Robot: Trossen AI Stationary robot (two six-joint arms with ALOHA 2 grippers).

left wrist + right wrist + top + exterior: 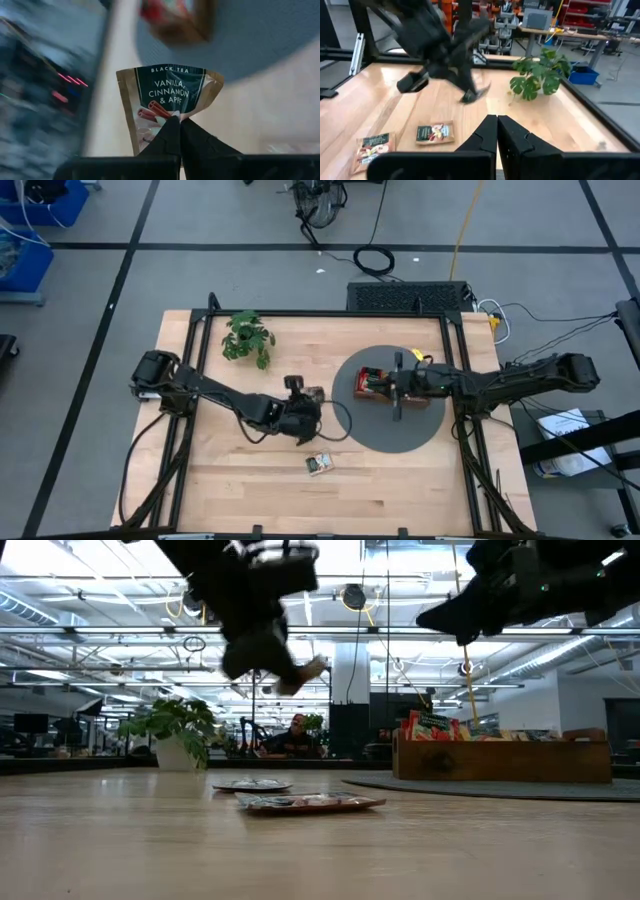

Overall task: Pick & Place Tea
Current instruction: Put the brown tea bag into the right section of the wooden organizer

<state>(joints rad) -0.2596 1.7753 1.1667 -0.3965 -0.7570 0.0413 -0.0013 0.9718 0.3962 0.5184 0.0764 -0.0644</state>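
Left gripper (312, 395): hung above mid-table, fingers pinched on a tea sachet (167, 97) marked vanilla, cinnamon, apple.
Right gripper (398, 387): fingers pressed together, empty, above the tray (366, 384).
Loose sachets (320, 465): lay at 6 o'clock of the left gripper.

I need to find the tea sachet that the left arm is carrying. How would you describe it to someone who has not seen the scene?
Start at the round grey mat on the wooden table. Just beside its edge, toward the plant, hangs the left tool, raised above the table. The sachet pinched in it reads "Black Tea, Vanilla, Cinnamon"; unlike the two sachets lying flat on the wood, it is in the air.
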